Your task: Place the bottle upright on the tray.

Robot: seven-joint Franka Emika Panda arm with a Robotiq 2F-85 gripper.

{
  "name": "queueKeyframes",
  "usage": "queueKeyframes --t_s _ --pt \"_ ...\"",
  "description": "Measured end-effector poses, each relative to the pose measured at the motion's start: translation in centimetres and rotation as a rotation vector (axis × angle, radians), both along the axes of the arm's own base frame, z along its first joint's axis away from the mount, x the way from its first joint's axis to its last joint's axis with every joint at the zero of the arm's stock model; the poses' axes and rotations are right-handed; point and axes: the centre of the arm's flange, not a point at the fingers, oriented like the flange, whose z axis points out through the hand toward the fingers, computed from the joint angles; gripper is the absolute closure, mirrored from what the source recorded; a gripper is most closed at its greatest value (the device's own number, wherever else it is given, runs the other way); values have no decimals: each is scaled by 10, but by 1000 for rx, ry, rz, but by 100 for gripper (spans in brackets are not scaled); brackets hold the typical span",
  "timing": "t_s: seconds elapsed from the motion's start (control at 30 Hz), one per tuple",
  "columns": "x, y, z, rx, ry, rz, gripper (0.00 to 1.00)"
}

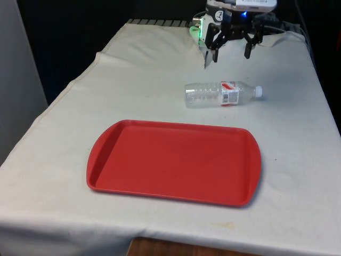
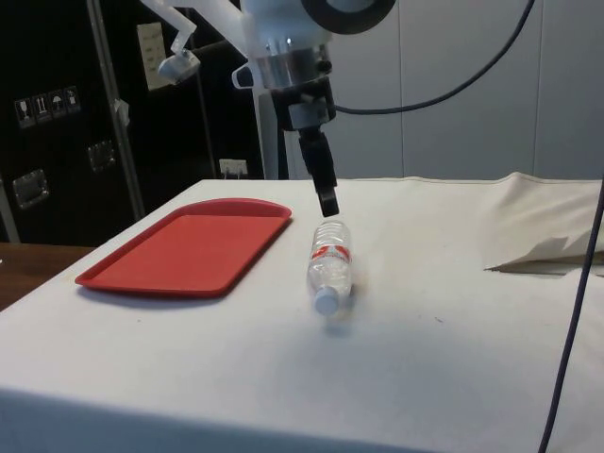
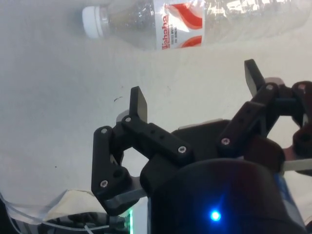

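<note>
The tabletop [image 1: 298, 176] is lying under a white cloth that is covering it from edge to edge, with folds bunching up at the far end near the robot.

The tray [image 1: 173, 160] is sitting flat on the cloth at the near part of the tabletop in the front view. It is red, rectangular with rounded corners and a low raised rim, and nothing is resting in it. In the side view the tray [image 2: 189, 247] is lying towards the dark cabinets, well apart from the hand.

The bottle [image 1: 222, 94] is lying on its side on the cloth, just beyond the tray's far edge and not touching it. It is clear plastic with a white and red label around its middle and a white cap, and the cap is pointing towards the front view's right. In the side view the bottle [image 2: 328, 264] is pointing its cap towards the camera. In the wrist view the bottle [image 3: 185, 22] is stretching across the cloth ahead of the fingers.

The hand [image 1: 230, 53] is hanging above the bottle, well short of the far end of the tabletop. Its two black fingers are spread wide apart and are gripping nothing. In the side view the hand [image 2: 327, 198] is hovering just over the bottle's base end without touching it. In the wrist view the hand [image 3: 195, 95] is showing bare cloth between its fingertips [image 3: 138, 101].
</note>
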Motion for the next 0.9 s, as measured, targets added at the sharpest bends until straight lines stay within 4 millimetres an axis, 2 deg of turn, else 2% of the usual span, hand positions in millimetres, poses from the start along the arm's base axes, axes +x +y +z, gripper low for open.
queueKeyframes --t_s 0.9 --pt "1 1 -7 20 -36 119 0"
